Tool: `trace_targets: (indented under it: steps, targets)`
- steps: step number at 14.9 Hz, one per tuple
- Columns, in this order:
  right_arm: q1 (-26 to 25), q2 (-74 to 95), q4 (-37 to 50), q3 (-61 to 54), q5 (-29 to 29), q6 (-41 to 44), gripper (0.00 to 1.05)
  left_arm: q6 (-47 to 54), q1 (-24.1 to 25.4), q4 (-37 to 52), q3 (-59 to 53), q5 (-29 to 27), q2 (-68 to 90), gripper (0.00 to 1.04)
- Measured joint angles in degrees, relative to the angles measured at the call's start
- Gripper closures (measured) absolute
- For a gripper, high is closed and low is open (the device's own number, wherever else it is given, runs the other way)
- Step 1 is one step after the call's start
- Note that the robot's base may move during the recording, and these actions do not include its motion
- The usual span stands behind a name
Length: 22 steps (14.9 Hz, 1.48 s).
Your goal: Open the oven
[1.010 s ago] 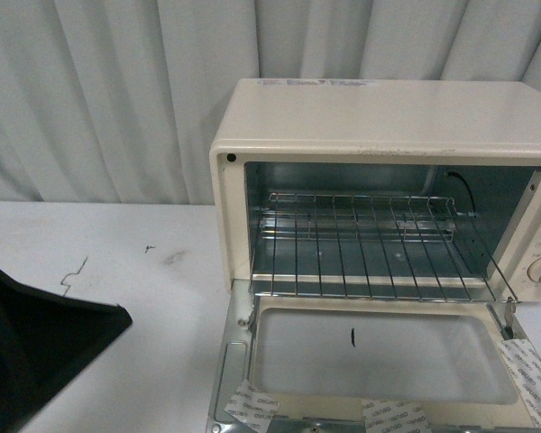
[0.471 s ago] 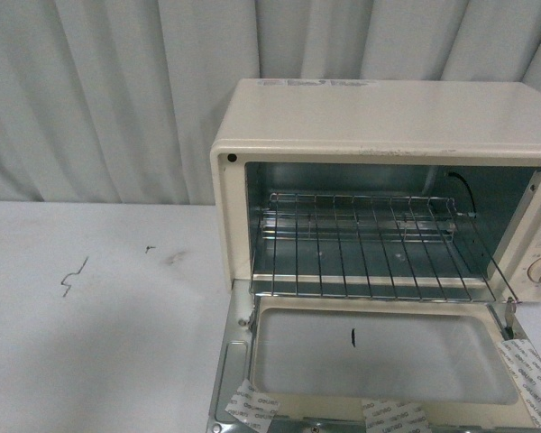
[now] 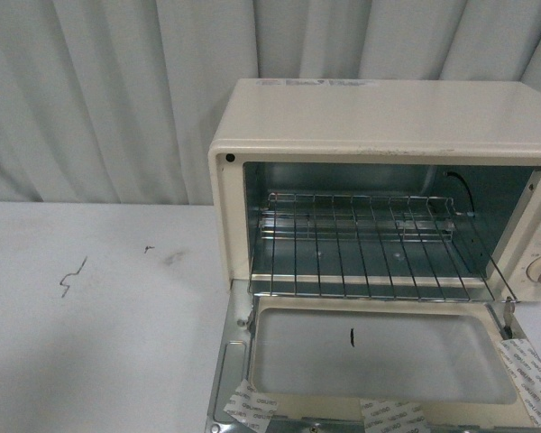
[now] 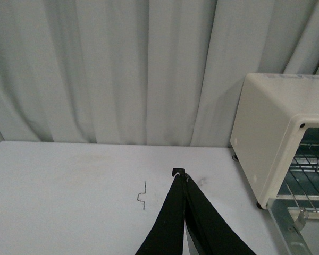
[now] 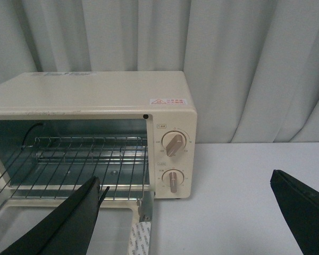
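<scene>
The oven [image 3: 388, 126] is sitting on a white table [image 3: 99, 343], toward the robot's right, with its door [image 3: 379, 361] lying flat open. Pale pleated curtains [image 3: 117, 90] are hanging behind. A dark squiggle [image 3: 72, 275] is marking the tabletop. The left gripper [image 4: 179, 172] is holding its fingers pressed together, and the right gripper [image 5: 185, 179] is holding its fingers wide apart.

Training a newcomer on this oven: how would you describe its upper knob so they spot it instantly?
Find the cream oven on the white table, door down. Beside its opening is a narrow panel with two stacked beige knobs. The upper knob sits nearer the roof with its bar tilted; the lower knob stands upright.
</scene>
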<state>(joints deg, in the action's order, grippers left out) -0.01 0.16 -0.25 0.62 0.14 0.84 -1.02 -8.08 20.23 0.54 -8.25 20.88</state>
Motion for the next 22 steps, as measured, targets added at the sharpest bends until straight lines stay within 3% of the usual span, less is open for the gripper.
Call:
trace_targets:
  steps: [1, 2, 3, 9, 10, 16, 17, 22]
  targets:
    - [0.0, 0.0, 0.0, 0.0, 0.0, 0.0, 0.06, 0.0, 1.7, -2.0, 0.0, 2.1, -2.4, 1.03]
    - [0.0, 0.0, 0.0, 0.0, 0.0, 0.0, 0.06, 0.0, 6.9, -3.5, 0.0, 7.1, -4.6, 1.03]
    - [0.0, 0.0, 0.0, 0.0, 0.0, 0.0, 0.06, 0.0, 8.6, -5.1, 0.0, 7.2, -5.8, 1.03]
    - [0.0, 0.0, 0.0, 0.0, 0.0, 0.0, 0.06, 0.0, 8.0, -10.6, 0.0, 8.2, -11.2, 1.03]
    - [0.0, 0.0, 0.0, 0.0, 0.0, 0.0, 0.06, 0.0, 8.0, -20.8, 0.0, 8.3, -18.3, 1.03]
    - [0.0, 0.0, 0.0, 0.0, -0.1, 0.0, 0.06, 0.0, 8.0, -20.4, 0.0, 8.2, -20.5, 1.03]
    - [0.0, 0.0, 0.0, 0.0, -0.1, 0.0, 0.06, 0.0, 8.0, -20.4, 0.0, 8.2, -20.5, 0.97]
    - [0.0, 0.0, 0.0, 0.0, -0.1, 0.0, 0.06, 0.0, 8.0, -20.4, 0.0, 8.2, -20.5, 0.32]
